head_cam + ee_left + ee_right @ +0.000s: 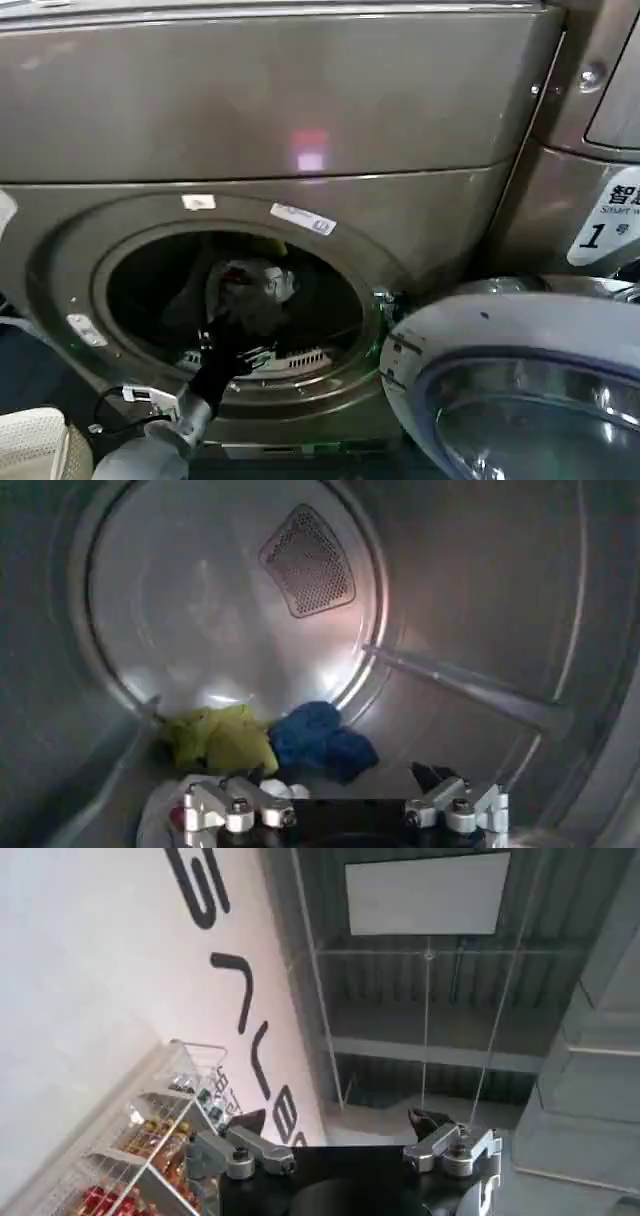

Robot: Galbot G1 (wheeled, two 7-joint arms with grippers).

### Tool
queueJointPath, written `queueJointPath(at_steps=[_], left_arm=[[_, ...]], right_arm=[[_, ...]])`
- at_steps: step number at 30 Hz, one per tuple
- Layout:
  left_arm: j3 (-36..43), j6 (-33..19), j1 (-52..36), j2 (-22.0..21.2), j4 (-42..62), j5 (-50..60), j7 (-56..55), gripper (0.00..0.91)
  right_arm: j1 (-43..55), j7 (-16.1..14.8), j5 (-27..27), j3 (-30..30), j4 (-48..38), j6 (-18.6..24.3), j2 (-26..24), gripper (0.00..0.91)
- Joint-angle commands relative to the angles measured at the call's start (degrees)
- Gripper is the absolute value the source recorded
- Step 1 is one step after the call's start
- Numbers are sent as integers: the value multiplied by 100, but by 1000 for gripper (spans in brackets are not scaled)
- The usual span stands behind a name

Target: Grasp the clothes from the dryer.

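Two garments, yellow-green (215, 740) and blue (315, 740), lie just ahead of the left gripper (345, 810), spread wide inside the dryer (300, 110) to take one.

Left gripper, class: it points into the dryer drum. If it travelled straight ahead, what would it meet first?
Probably the clothes: the left gripper, open, faces the yellow-green garment and blue garment on the drum floor; depth is uncertain.

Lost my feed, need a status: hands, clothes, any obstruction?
Left hand open inside dryer, nothing held. Clothes on drum floor ahead of it. Right hand open, aimed away. Path looks clear.
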Motion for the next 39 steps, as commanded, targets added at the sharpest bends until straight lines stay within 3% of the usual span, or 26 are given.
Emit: queueJointPath(at_steps=[1, 11, 19, 39], left_arm=[[403, -378, -1553, -82, 1796, -2, -199, 907], [618, -759, -3341, -394, 4120, 100, -365, 907], [708, -923, -4323, -663, 5269, 180, -361, 907], [647, -1340, -6035, -1035, 8201, 673, -76, 907]], right_arm=[[-40, 345, 212, 39, 163, -179, -27, 907], [20, 212, 236, 31, 163, -137, -50, 907], [2, 169, 32, 55, 40, -147, -93, 907], [95, 90, -6, 19, -16, -90, -139, 907]])
